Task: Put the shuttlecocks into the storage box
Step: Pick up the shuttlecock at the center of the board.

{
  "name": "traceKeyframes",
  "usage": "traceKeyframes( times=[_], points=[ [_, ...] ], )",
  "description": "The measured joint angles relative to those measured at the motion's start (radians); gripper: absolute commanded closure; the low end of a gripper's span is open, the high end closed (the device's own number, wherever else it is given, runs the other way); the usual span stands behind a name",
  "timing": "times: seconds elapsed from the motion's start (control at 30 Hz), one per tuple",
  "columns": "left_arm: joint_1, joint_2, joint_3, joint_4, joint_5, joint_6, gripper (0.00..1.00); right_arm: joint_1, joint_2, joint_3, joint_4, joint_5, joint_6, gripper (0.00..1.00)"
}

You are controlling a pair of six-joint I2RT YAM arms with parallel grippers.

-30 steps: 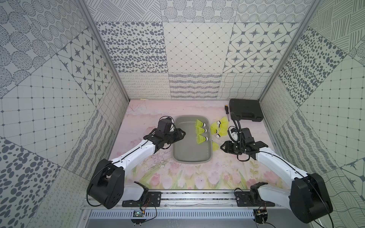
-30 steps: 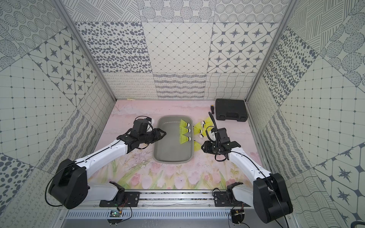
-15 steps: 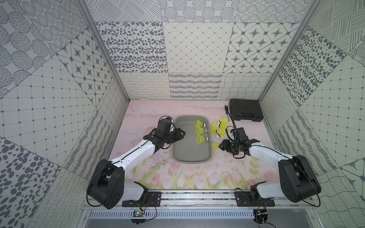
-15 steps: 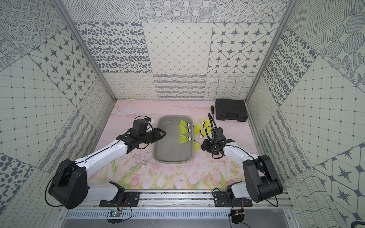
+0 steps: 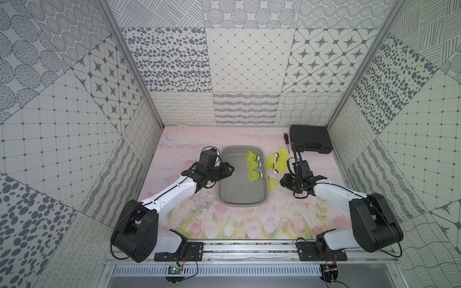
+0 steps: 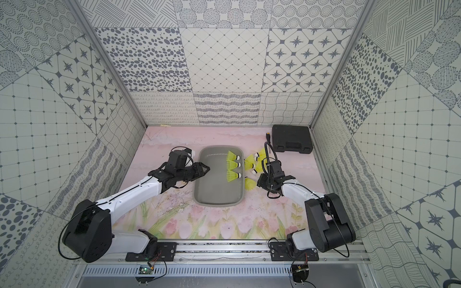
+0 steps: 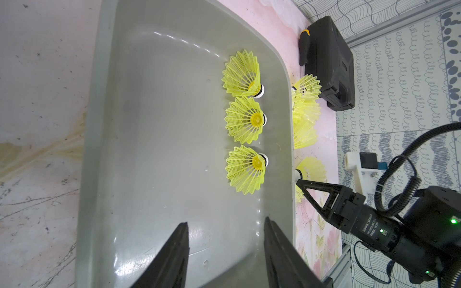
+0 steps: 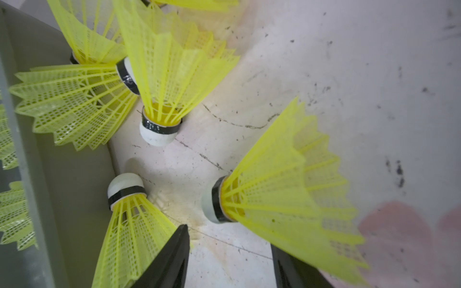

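Note:
The storage box (image 5: pixel 237 192) is a shallow grey tray in mid-table, seen in both top views. Three neon yellow shuttlecocks (image 5: pixel 252 165) lie along its right side, also in the left wrist view as shuttlecocks (image 7: pixel 244 119). Several more shuttlecocks (image 5: pixel 279 163) lie on the mat just right of the box. My left gripper (image 7: pixel 225 222) stands open over the box's left part, with nothing between its fingers. My right gripper (image 8: pixel 229 239) is open low over bare mat, with one shuttlecock (image 8: pixel 134 232) against the box wall on one side and another shuttlecock (image 8: pixel 287 199) overlapping the other finger.
A black ribbed hard case (image 5: pixel 310 142) sits at the back right corner, with a screwdriver (image 5: pixel 286 143) lying beside it. Patterned walls close in the table on three sides. The arm bases stand on a rail (image 5: pixel 249 249) at the front edge.
My right arm has folded back at the elbow and its gripper has edged toward the shuttlecocks beside the box. The left arm has not moved.

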Motion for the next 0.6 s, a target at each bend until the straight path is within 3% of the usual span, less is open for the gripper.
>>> traceKeyframes(
  times=[0.2,0.6],
  points=[
    [0.0,0.007,0.0,0.0,0.0,0.0,0.48,0.0,0.026,0.0,0.027,0.023,0.016,0.43],
    [0.0,0.018,0.005,0.0,0.002,0.004,0.48,0.004,0.079,0.031,0.04,0.097,0.026,0.51]
  ],
)
